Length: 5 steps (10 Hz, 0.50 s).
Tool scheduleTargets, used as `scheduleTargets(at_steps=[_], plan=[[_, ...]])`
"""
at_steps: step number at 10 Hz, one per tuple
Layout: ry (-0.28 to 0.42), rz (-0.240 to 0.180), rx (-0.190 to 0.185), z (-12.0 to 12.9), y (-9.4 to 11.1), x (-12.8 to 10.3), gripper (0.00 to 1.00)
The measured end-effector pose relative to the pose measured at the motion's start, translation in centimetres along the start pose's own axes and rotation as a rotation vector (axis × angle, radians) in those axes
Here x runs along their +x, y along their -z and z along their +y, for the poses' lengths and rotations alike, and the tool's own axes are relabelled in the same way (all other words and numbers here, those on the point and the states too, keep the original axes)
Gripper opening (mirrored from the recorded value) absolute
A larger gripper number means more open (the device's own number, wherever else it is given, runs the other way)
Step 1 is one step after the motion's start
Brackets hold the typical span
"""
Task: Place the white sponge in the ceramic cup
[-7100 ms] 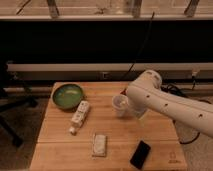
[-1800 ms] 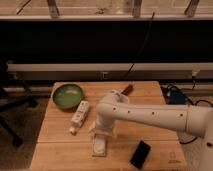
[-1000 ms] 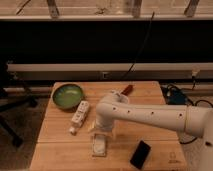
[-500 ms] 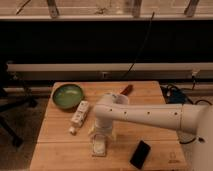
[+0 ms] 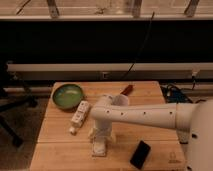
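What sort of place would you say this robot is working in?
Probably a lab or office workspace: a wooden table, a black cable hanging behind it, and an office chair at left. The gripper is low over the white sponge near the table's front edge.

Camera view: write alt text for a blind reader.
The gripper sits right over the white sponge near the wooden table's front edge. The ceramic cup stands behind the arm; a green bowl, white bottle and black phone lie around.
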Motion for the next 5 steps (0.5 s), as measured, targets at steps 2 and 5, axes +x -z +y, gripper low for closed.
scheduleTargets(at_steps=[2, 5], plan=[[-0.005, -0.013, -0.004, -0.05, -0.67, -0.48, 0.69], [-0.014, -0.031, -0.007, 0.39, -0.84, -0.90, 0.42]])
